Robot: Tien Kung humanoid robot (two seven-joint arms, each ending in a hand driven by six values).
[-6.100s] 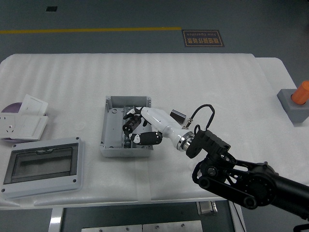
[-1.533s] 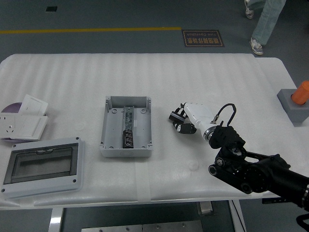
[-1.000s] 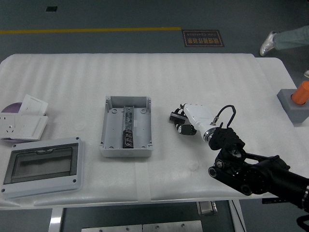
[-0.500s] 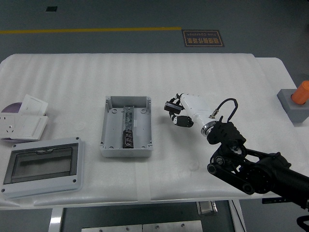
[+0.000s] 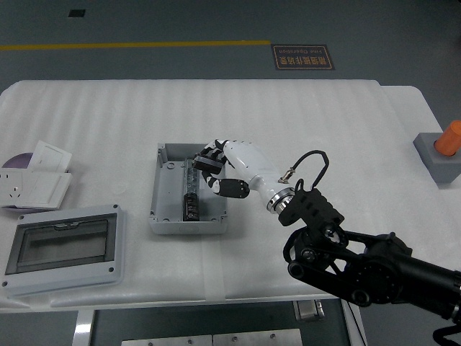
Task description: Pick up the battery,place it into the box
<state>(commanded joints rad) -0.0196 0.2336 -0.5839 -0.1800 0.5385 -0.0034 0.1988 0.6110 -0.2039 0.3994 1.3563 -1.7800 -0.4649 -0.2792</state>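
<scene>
Battery (image 5: 205, 161) gripped in the curled fingers of the right hand (image 5: 229, 167), held over the right side of the open box (image 5: 162, 209) mid-table.

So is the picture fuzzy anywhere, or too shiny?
In the head view, everything looks sharp: the white robot hand over the open grey plastic box shows no smear. The white foam-covered table is evenly bright with no harsh glare, and shadows under the hand are soft.
</scene>
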